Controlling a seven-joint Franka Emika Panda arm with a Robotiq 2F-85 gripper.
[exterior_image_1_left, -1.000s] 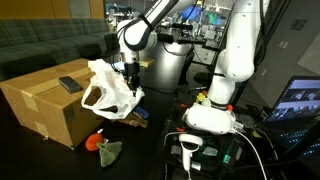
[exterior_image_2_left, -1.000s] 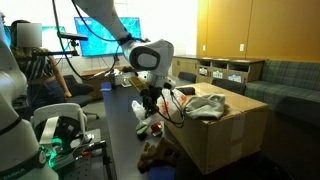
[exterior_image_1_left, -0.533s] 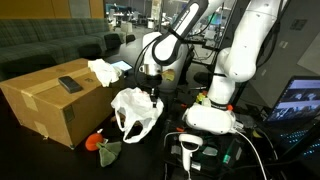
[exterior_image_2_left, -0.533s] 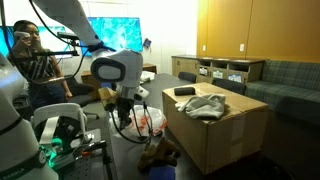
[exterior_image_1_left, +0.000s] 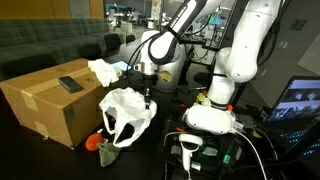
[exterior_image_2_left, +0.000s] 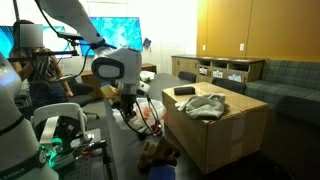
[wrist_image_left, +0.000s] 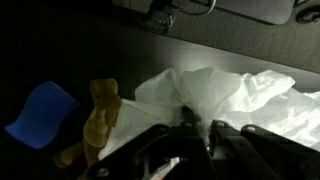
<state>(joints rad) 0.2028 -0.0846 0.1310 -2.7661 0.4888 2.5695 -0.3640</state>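
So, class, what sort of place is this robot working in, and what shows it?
Probably a robotics lab or office: lit computer screens, a sofa and a cardboard box; the jaws hold a white plastic bag.

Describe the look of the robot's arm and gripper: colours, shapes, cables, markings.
The arm is a chain of glossy white rounded shells with dark joints. The gripper is black and blocky; in the wrist view its dark fingers stand out against the white bag. Black cables run along the arm.
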